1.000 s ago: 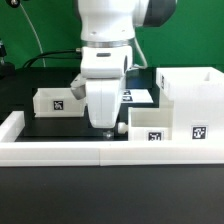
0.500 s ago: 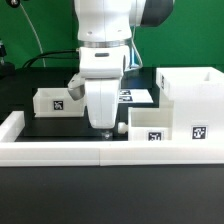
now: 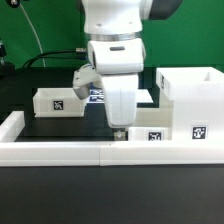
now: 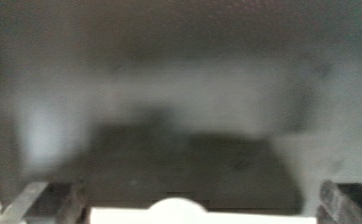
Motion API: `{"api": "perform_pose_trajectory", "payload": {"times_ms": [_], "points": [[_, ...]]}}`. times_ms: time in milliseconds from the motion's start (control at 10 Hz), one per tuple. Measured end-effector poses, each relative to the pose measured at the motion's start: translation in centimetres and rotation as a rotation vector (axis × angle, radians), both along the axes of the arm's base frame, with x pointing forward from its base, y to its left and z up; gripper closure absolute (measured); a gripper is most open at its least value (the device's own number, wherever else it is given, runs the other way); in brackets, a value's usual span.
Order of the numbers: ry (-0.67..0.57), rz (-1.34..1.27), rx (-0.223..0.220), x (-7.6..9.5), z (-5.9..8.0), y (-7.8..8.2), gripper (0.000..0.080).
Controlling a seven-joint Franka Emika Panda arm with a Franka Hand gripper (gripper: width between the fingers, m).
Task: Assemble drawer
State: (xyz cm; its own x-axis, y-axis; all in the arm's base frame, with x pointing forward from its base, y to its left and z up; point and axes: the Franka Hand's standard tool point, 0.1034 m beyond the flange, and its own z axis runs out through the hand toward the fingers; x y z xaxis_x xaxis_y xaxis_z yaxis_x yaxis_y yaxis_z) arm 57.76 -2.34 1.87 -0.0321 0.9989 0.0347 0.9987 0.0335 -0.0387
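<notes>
The drawer's tall white shell (image 3: 192, 92) stands at the exterior view's right. One small tray (image 3: 152, 127) sits against its near left side, tag facing the front. A second tray (image 3: 56, 100) sits at the left. My gripper (image 3: 119, 130) hangs pointing down just over the left end of the right-hand tray, hiding its round knob. In the blurred wrist view the gripper (image 4: 196, 205) is open. Its two fingers (image 4: 36, 200) stand wide apart on either side of the tray's white edge and round knob (image 4: 173, 210), and they hold nothing.
A low white wall (image 3: 60, 152) borders the black table along the front and left. The marker board (image 3: 142, 97) lies flat behind the arm, partly hidden by it. A black cable runs along the back.
The arm has moved toward the exterior view's right, from beside the tray's knob to over the tray's left end. The drawer parts have not moved.
</notes>
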Motion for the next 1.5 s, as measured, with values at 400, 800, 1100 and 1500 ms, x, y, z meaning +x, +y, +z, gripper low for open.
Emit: {"api": "perform_pose_trajectory", "payload": {"times_ms": [400,800,1100,1500], "points": [[0.003,-0.005,0.0,-0.2,-0.2,-0.3,0.0151],[0.009,-0.021,0.005,0.2,0.3,3.7,0.0151],[0.008,-0.023,0.006,-0.3,-0.2,3.6,0.0151],[0.004,-0.041,0.005,-1.5,-0.6,1.1,0.0151]]}}
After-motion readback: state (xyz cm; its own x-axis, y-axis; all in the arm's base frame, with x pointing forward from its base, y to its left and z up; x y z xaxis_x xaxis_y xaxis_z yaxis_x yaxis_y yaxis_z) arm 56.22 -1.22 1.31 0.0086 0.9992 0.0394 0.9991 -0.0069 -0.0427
